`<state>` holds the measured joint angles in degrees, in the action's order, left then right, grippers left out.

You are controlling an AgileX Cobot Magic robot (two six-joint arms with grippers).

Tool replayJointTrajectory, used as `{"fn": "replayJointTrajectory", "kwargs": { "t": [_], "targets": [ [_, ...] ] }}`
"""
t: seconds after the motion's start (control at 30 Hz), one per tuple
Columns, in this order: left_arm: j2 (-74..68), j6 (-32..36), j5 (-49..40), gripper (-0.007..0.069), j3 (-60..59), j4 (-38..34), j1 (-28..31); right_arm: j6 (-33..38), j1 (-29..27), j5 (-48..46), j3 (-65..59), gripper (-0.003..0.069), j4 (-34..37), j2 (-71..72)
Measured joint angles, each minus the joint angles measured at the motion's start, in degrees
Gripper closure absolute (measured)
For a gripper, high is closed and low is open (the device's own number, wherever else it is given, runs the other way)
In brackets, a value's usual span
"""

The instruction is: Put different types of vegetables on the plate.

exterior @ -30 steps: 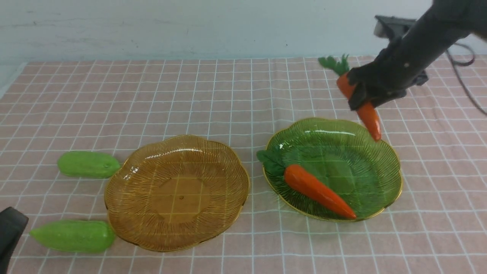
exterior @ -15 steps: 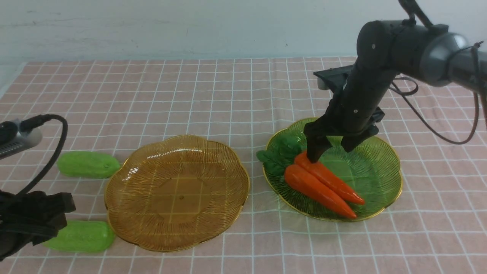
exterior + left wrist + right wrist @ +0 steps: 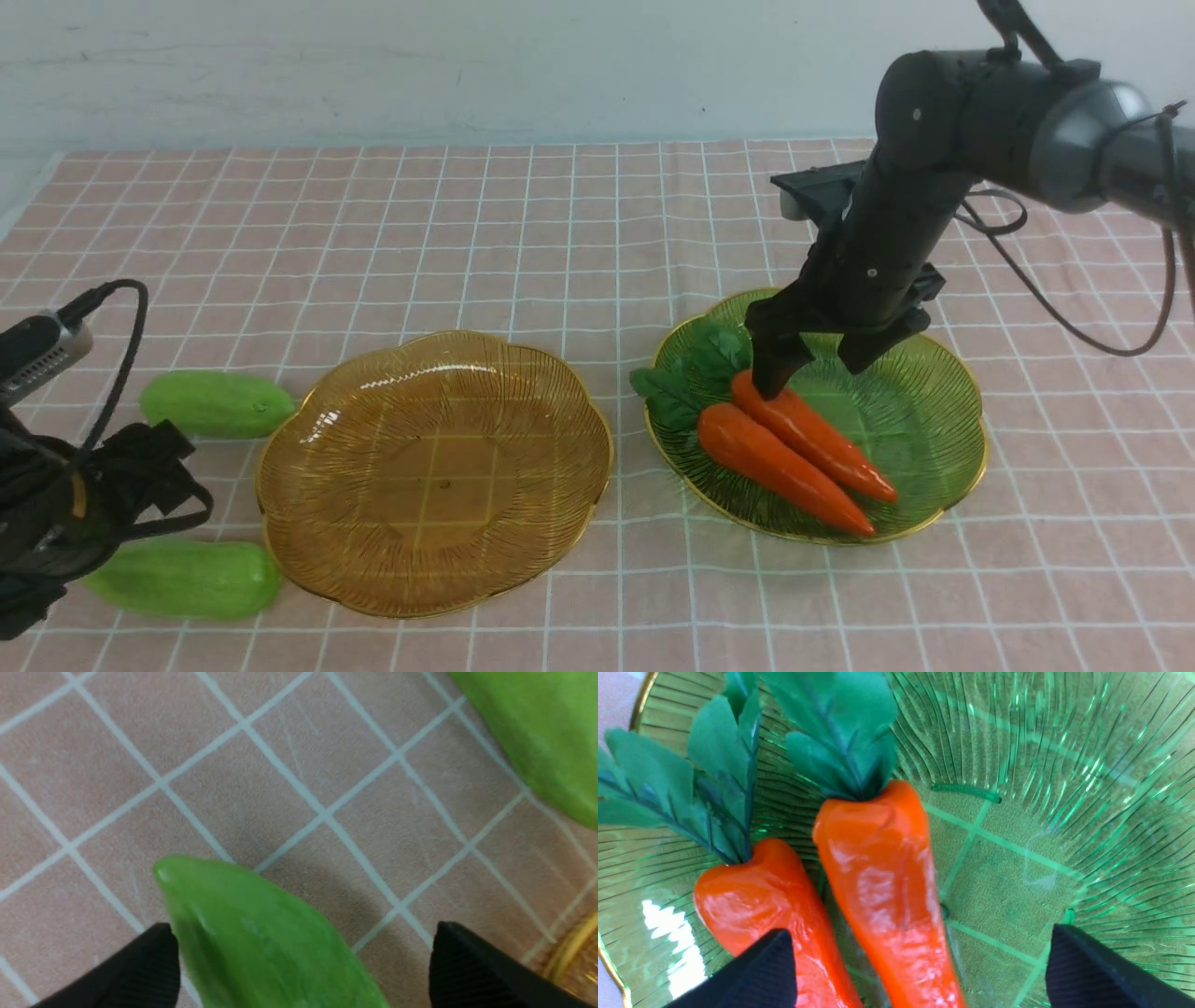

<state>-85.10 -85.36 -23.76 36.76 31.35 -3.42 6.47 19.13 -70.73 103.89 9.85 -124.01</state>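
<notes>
Two orange carrots lie side by side on the green glass plate (image 3: 962, 411), the farther one (image 3: 812, 437) and the nearer one (image 3: 780, 467). My right gripper (image 3: 812, 373) is open just above the farther carrot's thick end, which lies between the fingers in the right wrist view (image 3: 878, 868), not gripped. Two light green gourds lie on the cloth at the left, a far one (image 3: 215, 403) and a near one (image 3: 191, 579). My left gripper (image 3: 303, 952) is open and low over the near gourd (image 3: 252, 933), whose tip lies between the fingers.
An empty amber glass plate (image 3: 434, 471) sits between the gourds and the green plate; its rim shows in the left wrist view (image 3: 572, 947). The pink checked cloth covers the table. A wall stands at the back.
My right gripper carried the second carrot to the green plate and let go of it beside the first. My left arm came into view and went down over the near gourd.
</notes>
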Motion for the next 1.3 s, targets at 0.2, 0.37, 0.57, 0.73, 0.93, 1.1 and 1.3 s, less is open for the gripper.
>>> {"fn": "replayJointTrajectory", "kwargs": {
  "t": [0.2, 0.37, 0.57, 0.73, 0.93, 1.1, 1.3],
  "targets": [
    [-5.98, -0.29, -0.81, 0.0057, 0.0, -0.05, 0.0, -0.17, 0.0, 0.05, 0.0, 0.0012, 1.34, 0.0],
    [-7.2, 2.24, 3.74, 0.0286, 0.37, 2.57, 0.0, -0.17, 0.0, 0.05, 0.0, 0.0082, 2.16, 0.26],
    [1.74, 16.52, 2.5, 0.0319, 3.26, 1.42, 0.0, -0.02, 0.0, 0.05, 0.0, 0.027, 1.29, 4.41],
    [8.55, 36.99, -1.86, 0.0319, 12.3, -9.63, -2.44, -0.16, 0.0, -0.05, 0.0, 0.0471, 0.79, 11.94],
    [0.92, 66.99, -8.61, 0.0312, 24.3, -35.21, -8.51, -1.74, 0.0, -0.62, 0.0, 0.0652, 0.68, 19.87],
    [-9.44, 79.89, -10.23, 0.0259, 28.91, -48.09, -10.05, -1.91, 0.0, -1.02, 0.0, 0.0673, 0.27, 21.59],
    [-15.5, 84.12, -13.47, 0.0123, 32.46, -51.65, -10.05, -1.91, 0.0, -1.02, -0.02, 0.0674, 0.22, 21.59]
  ]
}}
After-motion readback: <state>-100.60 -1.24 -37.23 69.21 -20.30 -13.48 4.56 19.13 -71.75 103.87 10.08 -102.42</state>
